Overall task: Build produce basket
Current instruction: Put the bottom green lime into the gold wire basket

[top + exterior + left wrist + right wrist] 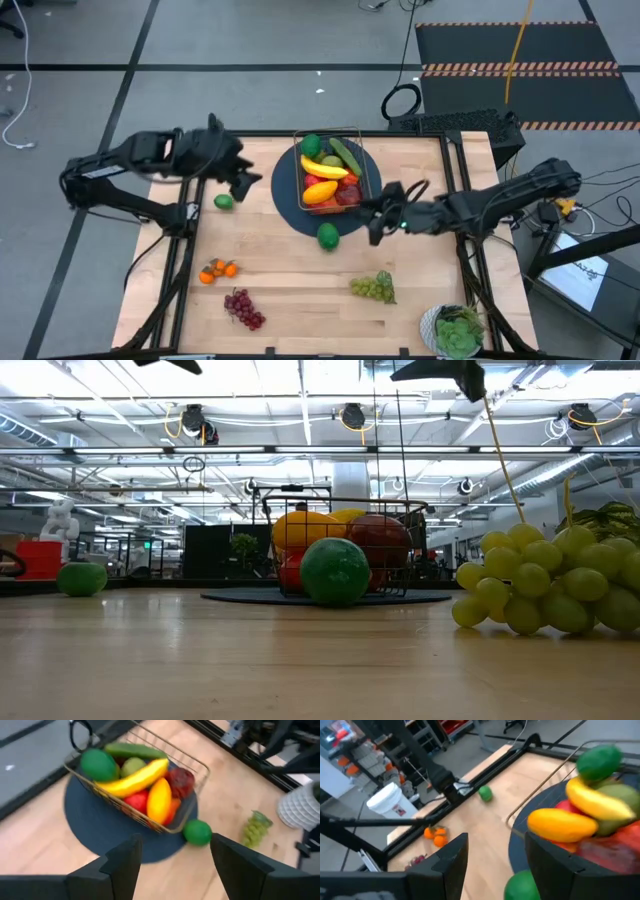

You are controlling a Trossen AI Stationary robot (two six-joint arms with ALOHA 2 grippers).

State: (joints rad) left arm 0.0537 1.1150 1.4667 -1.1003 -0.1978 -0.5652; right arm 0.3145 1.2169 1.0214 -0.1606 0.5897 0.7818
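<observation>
Your small rectangular dark wire basket sits on the round dark-blue mat near the far middle of the light wooden table. It is already loaded: a yellow toy banana lies across the middle, a long green cucumber runs along the right side, a round green fruit fills the far corner, and an orange-yellow mango rests at the near end beside red pieces that look like apples, though they are partly buried.

Just outside the basket, a round green lime-like ball rests at the mat's near edge. You have another small green lime alone on the table's left side. Toward the near edge sit a cluster of small oranges, a bunch of purple grapes and a bunch of green grapes. A leafy green plant in a white pot stands in the near right corner.

Your left gripper hangs above the table to the left of the mat, its fingers apart with nothing between them. Your right gripper hovers at the mat's right edge, just beside the basket; its fingers also stand parted and hold nothing.
</observation>
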